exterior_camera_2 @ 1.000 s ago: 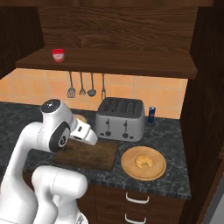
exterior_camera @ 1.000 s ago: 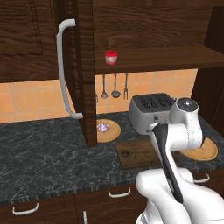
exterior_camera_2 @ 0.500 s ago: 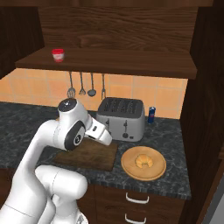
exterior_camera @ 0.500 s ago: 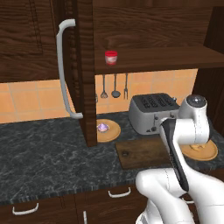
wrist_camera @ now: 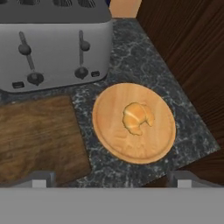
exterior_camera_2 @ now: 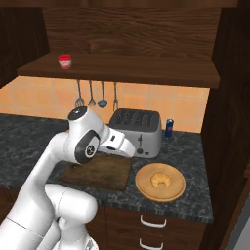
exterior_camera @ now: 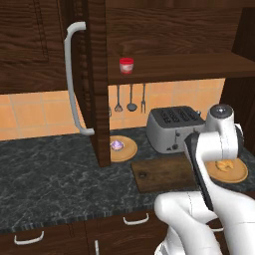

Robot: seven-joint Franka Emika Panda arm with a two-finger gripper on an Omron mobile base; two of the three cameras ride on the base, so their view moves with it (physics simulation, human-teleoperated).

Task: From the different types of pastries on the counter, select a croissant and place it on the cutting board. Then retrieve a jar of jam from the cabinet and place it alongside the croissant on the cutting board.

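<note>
Gripper (wrist_camera: 109,179) spread wide and holding nothing, hovering over croissant (wrist_camera: 137,117) on round plate (wrist_camera: 113,144), just beside bare cutting board (wrist_camera: 39,135).

Counter (exterior_camera_2: 195,151): toaster (exterior_camera_2: 135,125), cutting board (exterior_camera_2: 100,172), plates (exterior_camera_2: 160,181).

The left base view looks forward and down from behind the arm's left side, taking in the open cabinet (exterior_camera: 89,84), the toaster (exterior_camera: 174,128) and the board (exterior_camera: 162,173). The right base view faces the same table (exterior_camera_2: 29,132) from the other side (toaster and board appear in both). The hand view sits close above the plate (wrist_camera: 159,144), looking steeply down, with board and toaster at its edges.
</note>
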